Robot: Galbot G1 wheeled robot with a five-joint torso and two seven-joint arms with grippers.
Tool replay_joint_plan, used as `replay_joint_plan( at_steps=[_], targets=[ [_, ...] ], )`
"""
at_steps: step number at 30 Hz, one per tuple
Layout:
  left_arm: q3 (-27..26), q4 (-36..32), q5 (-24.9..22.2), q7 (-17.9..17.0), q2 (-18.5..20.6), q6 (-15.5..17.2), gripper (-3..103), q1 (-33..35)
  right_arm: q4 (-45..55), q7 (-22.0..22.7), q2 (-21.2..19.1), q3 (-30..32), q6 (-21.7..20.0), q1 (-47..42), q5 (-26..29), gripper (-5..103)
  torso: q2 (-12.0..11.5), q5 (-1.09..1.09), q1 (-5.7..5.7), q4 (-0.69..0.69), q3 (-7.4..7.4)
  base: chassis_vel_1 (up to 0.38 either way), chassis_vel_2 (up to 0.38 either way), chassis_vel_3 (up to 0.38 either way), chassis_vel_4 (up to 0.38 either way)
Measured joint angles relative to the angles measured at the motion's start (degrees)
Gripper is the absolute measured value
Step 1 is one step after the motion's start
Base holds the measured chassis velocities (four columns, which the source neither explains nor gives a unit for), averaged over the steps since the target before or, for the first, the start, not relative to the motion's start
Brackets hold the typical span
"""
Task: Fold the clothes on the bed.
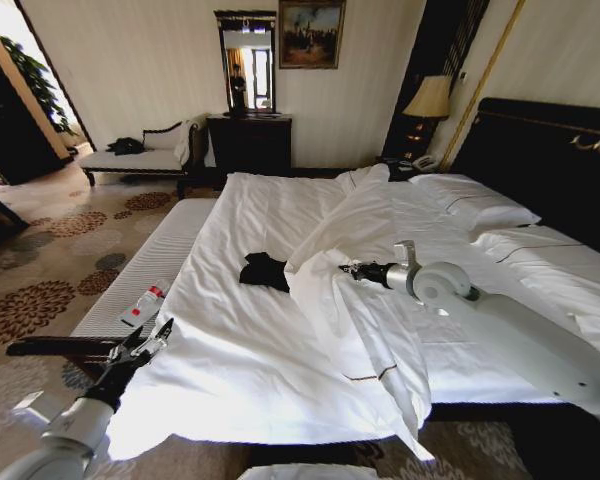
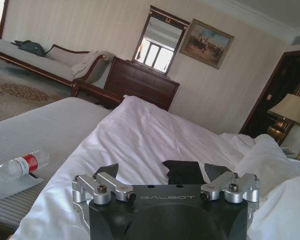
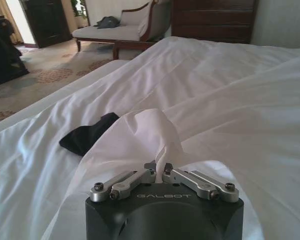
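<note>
The clothes [image 1: 265, 271], one small black top, are lying bunched on the white sheet of the bed [image 1: 240, 350], roughly mid-mattress and toward the robot's left side of it; lettering is not readable from any view. The white duvet [image 1: 380, 260] is lying heaped beside the top on the robot's right, and its folded edge is partly overlapping the black fabric in the right wrist view [image 3: 87, 137]. The right end effector [image 1: 348, 269] is reaching out over the bed at the end of the white arm, and its fingers are pinched narrow on a raised fold of the duvet [image 3: 157, 135], which is rising in a peak between them; the gripper [image 3: 164, 171] is not touching the top. The left end effector [image 1: 158, 334] is hovering low near the foot corner of the bed on the robot's left, apart from the top, with its fingers spread wide and nothing between them [image 2: 165, 172]; the black top [image 2: 182, 171] is lying straight ahead of it on the sheet. A clear plastic water bottle [image 1: 143, 304] with a red label is lying on the striped bench [image 1: 150, 260] alongside the bed. A chaise [image 1: 145, 155] and a dark dresser [image 1: 248, 140] are standing at the far wall.
</note>
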Motion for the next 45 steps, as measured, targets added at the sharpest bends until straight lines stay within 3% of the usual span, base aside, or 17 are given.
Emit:
replay_joint_plan(
  at_steps=[3,5,7,10,12,20,26,28,30,32,34,36,39,42,43,45],
  targets=[
    [0.06,-0.03,-0.13,-0.01,0.03,-0.03,98,-0.25,1.46,0.37,-2.71,9.15,0.02,-6.81,0.18,0,0.0,-0.03,0.0,0.01,0.0,0.0,0.0,0.0,0.0],
    [0.09,-0.03,-0.18,-0.04,0.09,-0.03,98,-0.36,1.86,0.34,-3.49,12.03,0.02,-9.33,0.25,0,0.0,-0.02,0.0,0.0,0.0,0.0,0.0,0.0,0.0],
    [0.27,-0.03,-0.52,-0.16,0.34,0.02,98,-0.83,3.12,0.05,-5.99,21.21,0.15,-17.39,0.78,0,0.0,0.01,0.0,-0.04,-0.01,0.0,0.0,0.0,0.0],
    [0.46,-0.03,-0.66,-0.24,0.48,0.17,98,-1.12,3.77,0.0,-7.17,25.32,0.16,-20.82,1.55,0,0.01,-0.01,0.0,-0.04,0.0,0.0,0.0,0.0,0.0],
    [0.94,-0.19,-0.69,-0.46,0.68,0.52,98,-1.75,4.71,0.21,-8.4,32.65,0.11,-25.47,3.3,0,0.0,-0.01,0.0,-0.01,0.0,0.0,0.0,0.0,0.0],
    [-0.47,-1.51,-0.76,-0.57,-0.9,0.43,98,-0.21,2.4,1.31,-9.6,38.44,-1.22,-27.78,6.87,0,0.0,0.0,0.0,0.0,0.0,0.0,0.0,0.0,0.0],
    [-2.08,-2.87,0.16,-0.32,-3.84,-0.64,98,2.24,-1.47,-1.86,-9.64,40.79,0.38,-30.11,3.06,0,0.0,-0.01,0.0,0.0,0.0,0.0,0.0,0.0,0.0],
    [-1.91,-3.3,0.77,-0.33,-4.1,-0.66,98,2.11,-3.37,-2.72,-8.01,48.66,0.88,-36.24,0.65,0,0.0,0.0,0.0,0.03,0.0,0.0,0.0,0.0,0.0],
    [-1.72,-3.36,0.86,-0.42,-4.03,-0.55,98,1.89,-4.1,-2.85,-7.18,51.81,1.0,-38.73,-0.07,0,0.0,-0.04,0.0,0.02,0.0,0.0,0.0,0.0,0.0],
    [-1.07,-3.46,0.9,-1.01,-3.59,0.05,98,1.03,-7.59,-3.9,-2.92,61.54,2.03,-46.83,-6.35,0,0.0,0.03,0.0,-0.03,0.0,0.0,0.0,0.0,0.0],
    [-0.75,-3.49,0.9,-1.34,-3.4,0.41,98,0.55,-8.94,-4.85,-0.59,67.06,3.0,-51.01,-10.19,0,0.0,0.03,0.0,-0.02,0.0,0.0,0.0,0.0,0.0],
    [-0.65,-3.52,0.89,-1.46,-3.35,0.52,98,0.37,-9.35,-5.29,0.47,69.58,3.5,-53.09,-11.78,0,0.0,0.0,0.0,-0.01,-0.01,0.0,0.0,0.0,0.0],
    [-0.35,-3.58,0.76,-1.64,-3.15,0.76,98,0.02,-10.33,-6.67,4.26,80.28,5.3,-60.81,-15.67,0,0.0,-0.01,0.0,-0.03,-0.01,0.0,0.0,0.0,0.0],
    [-0.27,-3.58,0.76,-1.65,-3.08,0.77,98,-0.02,-10.54,-6.81,5.39,82.68,5.7,-62.7,-16.18,0,0.01,-0.03,0.0,-0.04,-0.01,0.0,0.0,0.0,0.0],
    [-0.05,-3.58,0.74,-1.68,-2.94,0.82,98,-0.13,-10.99,-6.92,7.89,86.91,6.27,-65.85,-16.84,0,0.0,-0.01,-0.01,-0.03,-0.01,0.0,0.0,0.0,0.0],
    [0.12,-3.59,0.73,-1.73,-2.88,0.91,98,-0.3,-11.25,-6.9,9.87,89.48,6.39,-67.57,-16.94,0,0.01,-0.01,-0.01,-0.01,-0.01,0.0,0.0,0.0,0.0]
  ],
)
